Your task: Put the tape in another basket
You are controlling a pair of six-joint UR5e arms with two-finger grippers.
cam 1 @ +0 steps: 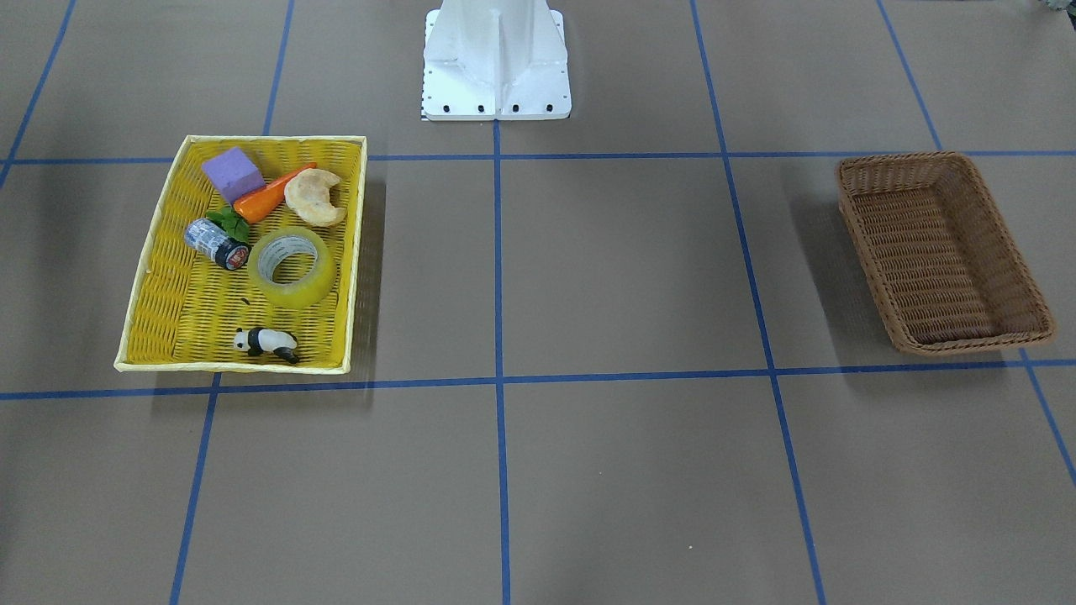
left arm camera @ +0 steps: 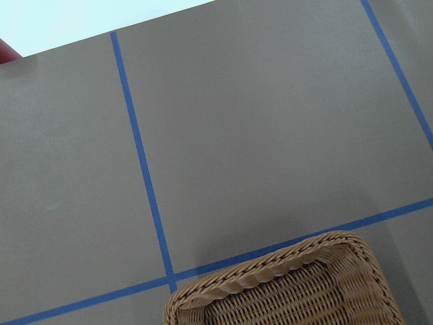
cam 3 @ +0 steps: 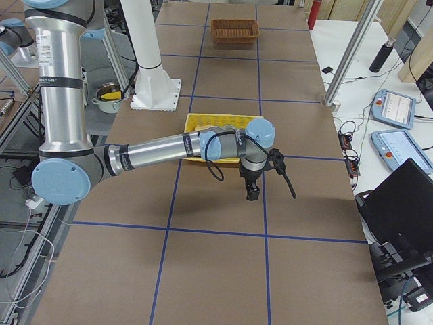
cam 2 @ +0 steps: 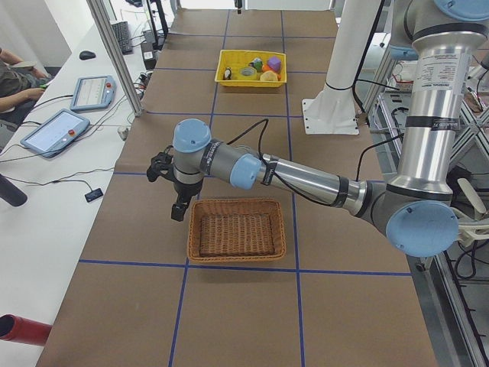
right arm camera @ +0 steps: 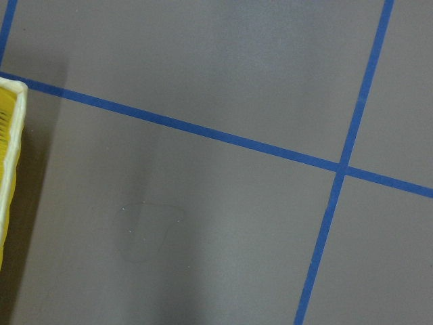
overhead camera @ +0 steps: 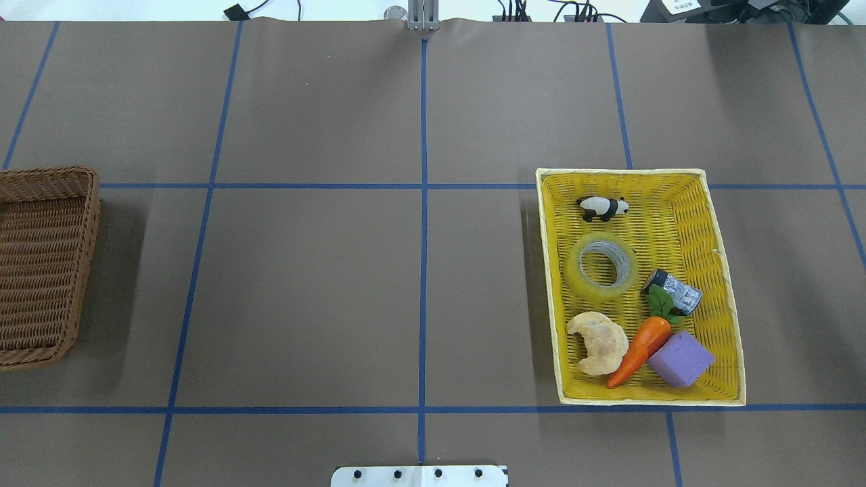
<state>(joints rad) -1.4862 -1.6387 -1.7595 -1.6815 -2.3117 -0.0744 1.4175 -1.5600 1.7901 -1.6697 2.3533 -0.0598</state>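
Opening of left claw (cam 2: pixel 177 209) and right claw (cam 3: pixel 252 193) unclear, both apart from tape (cam 1: pixel 292 267) in yellow tray (cam 1: pixel 210 366).

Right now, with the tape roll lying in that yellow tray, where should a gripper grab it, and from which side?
From straight above: the tape lies flat in the yellow tray, core hole up. Probably pinch its ring wall, one jaw in the hole, one outside, on the side facing the panda figurine, away from the grey can.

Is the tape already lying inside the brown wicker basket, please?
No, the tape lies flat in the yellow tray, far across the table from the basket.
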